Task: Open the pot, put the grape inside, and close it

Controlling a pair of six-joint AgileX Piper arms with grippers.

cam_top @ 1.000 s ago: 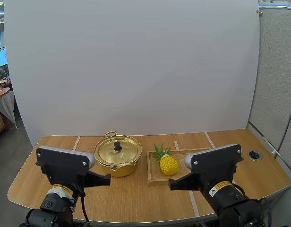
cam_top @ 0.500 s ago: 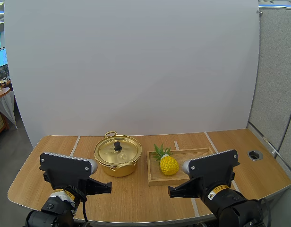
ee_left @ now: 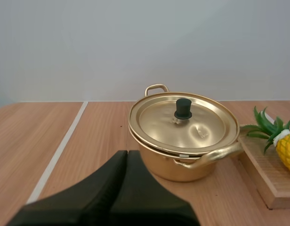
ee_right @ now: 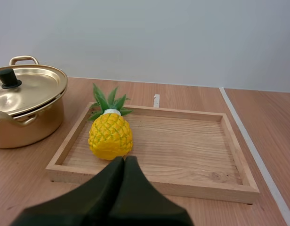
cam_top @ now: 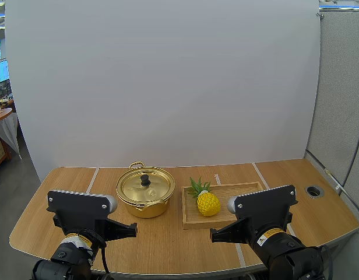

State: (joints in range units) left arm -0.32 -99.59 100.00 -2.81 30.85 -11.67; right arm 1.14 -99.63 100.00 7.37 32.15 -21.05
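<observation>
Now both arms sit low at the near edge of the table, well short of everything on it. The left gripper is closed on nothing, its fingers lying together as one dark wedge that points at the pot, with bare wood between them. The right gripper is likewise closed and empty, its tip aimed at the tray, over that tray's near rail. The pot stands left of the tray, near it but not touching. Its lid is on and seated level, with the black knob upright at its centre. One pot handle faces away from the arms, the other toward them. The fruit here is a yellow pineapple, lying in the tray's left end beside the pot, its green leaves pointing to the far left corner. The remaining tray floor is bare wood.
</observation>
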